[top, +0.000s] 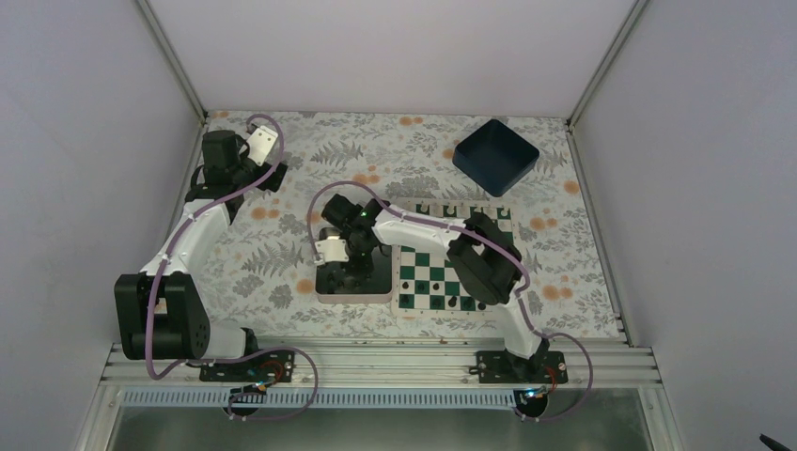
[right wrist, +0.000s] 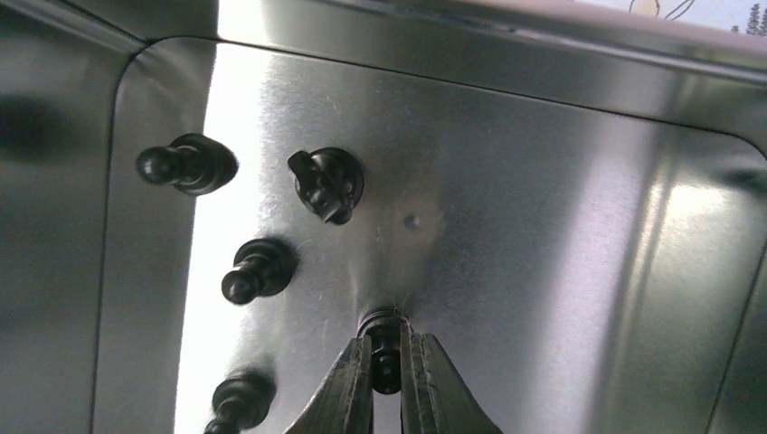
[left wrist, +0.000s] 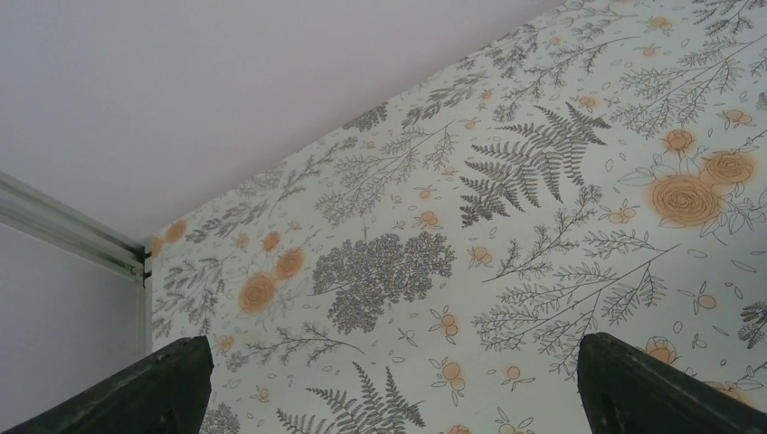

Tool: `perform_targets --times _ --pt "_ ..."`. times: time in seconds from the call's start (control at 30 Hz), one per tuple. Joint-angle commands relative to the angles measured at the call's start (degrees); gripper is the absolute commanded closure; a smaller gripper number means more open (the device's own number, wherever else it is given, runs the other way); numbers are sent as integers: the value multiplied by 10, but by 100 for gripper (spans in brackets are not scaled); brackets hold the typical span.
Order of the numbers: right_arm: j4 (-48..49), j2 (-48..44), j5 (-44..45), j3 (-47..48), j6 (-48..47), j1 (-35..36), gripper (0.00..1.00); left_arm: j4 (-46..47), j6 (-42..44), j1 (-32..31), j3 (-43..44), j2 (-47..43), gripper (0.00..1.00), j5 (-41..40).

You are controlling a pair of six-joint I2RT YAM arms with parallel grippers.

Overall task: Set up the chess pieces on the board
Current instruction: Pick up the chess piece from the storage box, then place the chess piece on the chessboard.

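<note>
Steel tin (right wrist: 561, 208) fills the R wrist view. The right hand (right wrist: 386, 362) is down inside it, fingers (right wrist: 348, 389) pinched almost together on one black chess piece (right wrist: 383, 324). That piece sits betw. the tips, its rounded end poking out past them. It seems to touch the tin floor, though glare makes that hard to tell.

Four more black pieces lie loose on the tin floor, all left of the hand and apart from it:
- two far up the view, one (right wrist: 187, 165) by the side wall and one (right wrist: 327, 183) nearer the middle
- one (right wrist: 258, 269) about halfway down
- one (right wrist: 237, 398) at the lower edge, near the left finger

From the top cam, the tin (top: 357, 297) sits on the bench (top: 282, 254) just beside the left edge of the board (top: 423, 261). The R arm crosses over the board to reach it. A few black pieces (top: 439, 303) stand along the board's near row.

The left hand (left wrist: 393, 348) is wide open w/ nothing in it. It hangs over bare floral bench at the far left, well apart from tin and board. A blue bin (top: 495, 156) sits beyond the board.
</note>
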Motion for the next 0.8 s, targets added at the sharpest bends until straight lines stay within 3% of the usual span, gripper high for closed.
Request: perform_targets --times 0.0,0.27,0.53,0.77 --pt "-1 -67 -2 -17 9 0 96 12 -3 0 4 -13 0 12" --pt "-26 -238 15 -116 43 -87 96 12 -3 1 6 -17 0 2" --pt "-34 -423 23 -322 44 -217 94 11 -2 1 9 -13 0 1" --pt "-19 -493 14 -454 40 -259 92 6 -5 0 13 -6 0 2"
